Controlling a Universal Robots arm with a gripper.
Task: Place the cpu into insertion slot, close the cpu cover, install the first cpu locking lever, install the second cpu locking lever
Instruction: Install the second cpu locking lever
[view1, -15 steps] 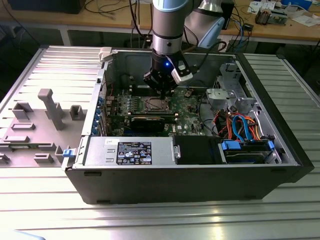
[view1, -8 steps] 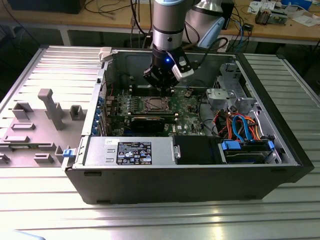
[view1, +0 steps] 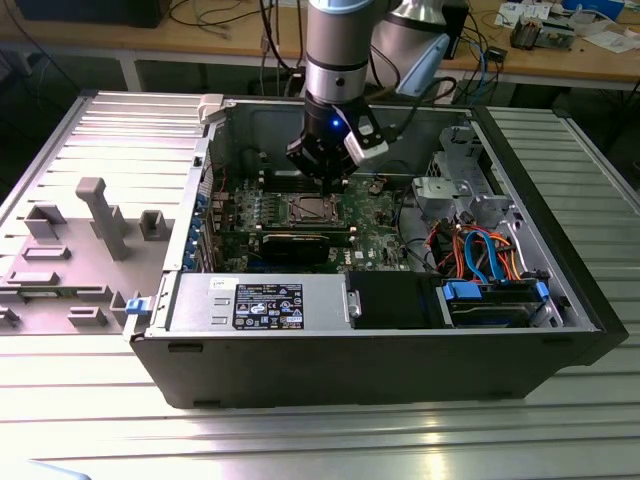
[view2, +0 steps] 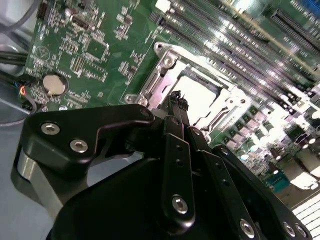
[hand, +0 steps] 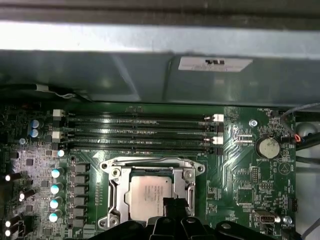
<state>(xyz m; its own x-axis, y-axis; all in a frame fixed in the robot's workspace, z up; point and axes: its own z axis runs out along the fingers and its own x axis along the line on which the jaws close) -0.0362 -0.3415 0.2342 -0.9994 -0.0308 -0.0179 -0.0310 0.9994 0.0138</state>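
- We see our gripper (view2: 176, 96) with fingertips together, holding nothing, just above the cpu (hand: 150, 195).
- The cpu sits in the insertion slot (hand: 116, 187) with the cpu cover (hand: 147, 164) closed over it.

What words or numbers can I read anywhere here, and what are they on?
Black sticker on the grey metal box: print too small to read.
White sticker on the grey case wall: blurred.
Silver-grey square cpu: faint markings, unreadable.
Green circuit board: white lettering too small.
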